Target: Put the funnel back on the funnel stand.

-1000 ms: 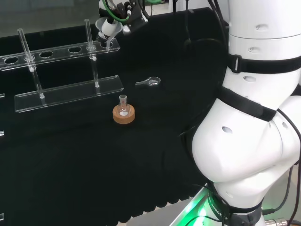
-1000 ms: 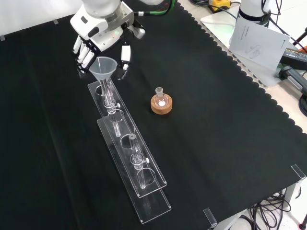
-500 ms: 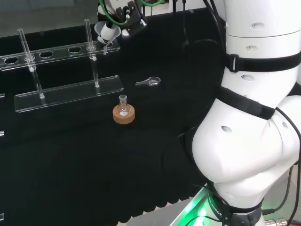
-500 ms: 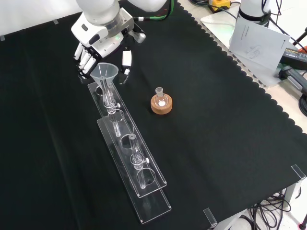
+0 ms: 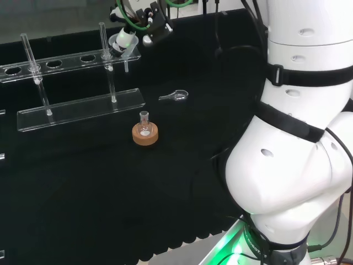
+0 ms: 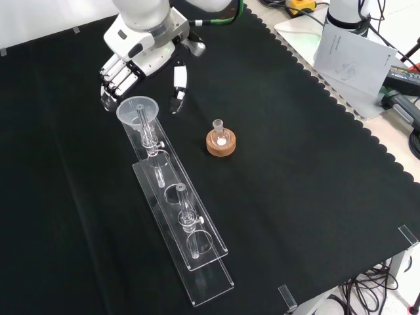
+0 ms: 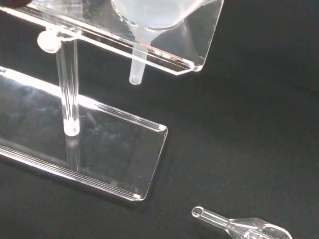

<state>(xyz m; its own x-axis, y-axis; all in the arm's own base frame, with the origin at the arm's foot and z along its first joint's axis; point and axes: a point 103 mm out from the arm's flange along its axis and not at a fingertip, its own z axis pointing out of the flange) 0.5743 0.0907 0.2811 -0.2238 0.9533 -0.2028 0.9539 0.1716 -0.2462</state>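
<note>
My black and white hand (image 6: 141,49) is hanging just beyond the far end of the clear acrylic funnel stand (image 6: 177,216) in the front view, fingers (image 6: 115,82) and thumb spread loose, gripping nothing. The clear glass cone-shaped funnel (image 6: 137,112) is sitting in the end hole of the stand's upper shelf, its stem (image 7: 136,65) poking down through the plate (the wrist view is showing this plainly). A small clear flask on a round cork ring (image 6: 221,140) is standing to the right of the stand in the front view, apart from it. A little clear glass scoop (image 5: 175,96) is lying on the black cloth (image 6: 308,184) near the stand's base.
</note>
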